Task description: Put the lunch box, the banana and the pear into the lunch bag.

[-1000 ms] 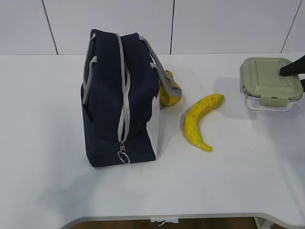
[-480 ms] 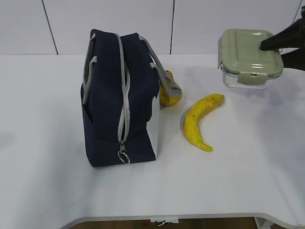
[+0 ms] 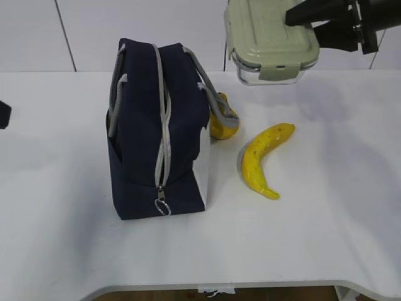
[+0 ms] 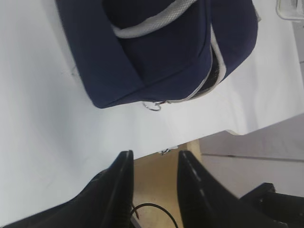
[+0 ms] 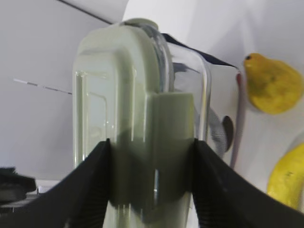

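Observation:
The navy lunch bag (image 3: 160, 125) stands upright at the table's left centre, its grey zipper running down to a ring pull (image 3: 162, 207) at the near end. The sage-lidded lunch box (image 3: 269, 37) hangs in the air above the table's back right, with my right gripper (image 3: 305, 26) shut on it from the right; its fingers (image 5: 102, 156) clamp the lid and clear base (image 5: 137, 95). On the table right of the bag lies the banana (image 3: 260, 160). The pear (image 3: 222, 122) sits against the bag, partly behind a handle. My left gripper (image 4: 155, 154) is open and empty, left of the bag (image 4: 156, 52).
A white wall stands close behind the table's far edge. The table's front edge (image 3: 250, 285) curves off near the bottom. A dark bit of the left arm (image 3: 3, 115) shows at the left edge. The grey handles (image 3: 116, 100) hang down the bag's sides.
The right gripper has lifted the lunch box off the table at the right and carried it up and leftward. A bit of the left arm has come into view at the left edge.

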You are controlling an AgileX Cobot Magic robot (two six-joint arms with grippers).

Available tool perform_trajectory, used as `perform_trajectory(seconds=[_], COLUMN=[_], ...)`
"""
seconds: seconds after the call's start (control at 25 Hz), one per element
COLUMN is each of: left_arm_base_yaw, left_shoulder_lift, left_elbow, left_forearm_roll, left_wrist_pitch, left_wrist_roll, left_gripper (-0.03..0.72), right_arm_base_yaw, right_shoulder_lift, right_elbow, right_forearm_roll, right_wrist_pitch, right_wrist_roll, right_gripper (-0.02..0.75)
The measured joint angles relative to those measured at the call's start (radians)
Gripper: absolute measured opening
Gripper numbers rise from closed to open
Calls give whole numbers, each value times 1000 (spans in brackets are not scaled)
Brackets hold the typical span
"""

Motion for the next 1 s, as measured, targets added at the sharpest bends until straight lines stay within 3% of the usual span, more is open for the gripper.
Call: perform_trajectory(seconds=[0.36,0.64,1.0], left_arm_base_yaw=[-139,-252,-315], left_shoulder_lift=[227,380,553], left_elbow=[-157,-280,-405], left_forearm_roll=[-37,-23,48], left_wrist_pitch=[-55,-122,-150], left_wrist_roll=[48,50,36], left_gripper=[344,361,430], right_arm_base_yaw=[76,86,131], right_shoulder_lift=[0,0,0], right_elbow=[-28,-28,-28], right_forearm_roll=[0,42,55], right_wrist_pitch=[8,10,10], right_wrist_roll=[5,5,7], right_gripper=[362,362,362])
